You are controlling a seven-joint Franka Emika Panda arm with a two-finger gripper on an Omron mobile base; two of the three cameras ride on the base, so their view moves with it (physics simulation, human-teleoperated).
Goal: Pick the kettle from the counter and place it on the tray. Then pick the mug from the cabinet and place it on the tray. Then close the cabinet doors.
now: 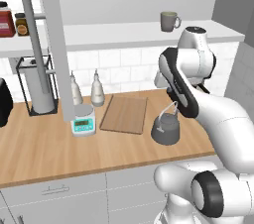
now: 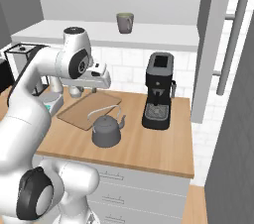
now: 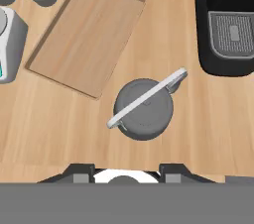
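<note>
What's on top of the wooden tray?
Nothing sits on the tray; its whole top shows bare. The kettle stands beside it on the counter, and the mug is up in the cabinet.

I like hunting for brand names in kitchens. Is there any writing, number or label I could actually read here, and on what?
None can be read.
Kitchen scale: its teal display carries dark marks, too small and blurred to read.
Red jar and brown jar on the open shelf: labels show no legible text.
Coffee machine: no visible brand or sign.
Kettle, tray, mug: plain, no markings.
</note>
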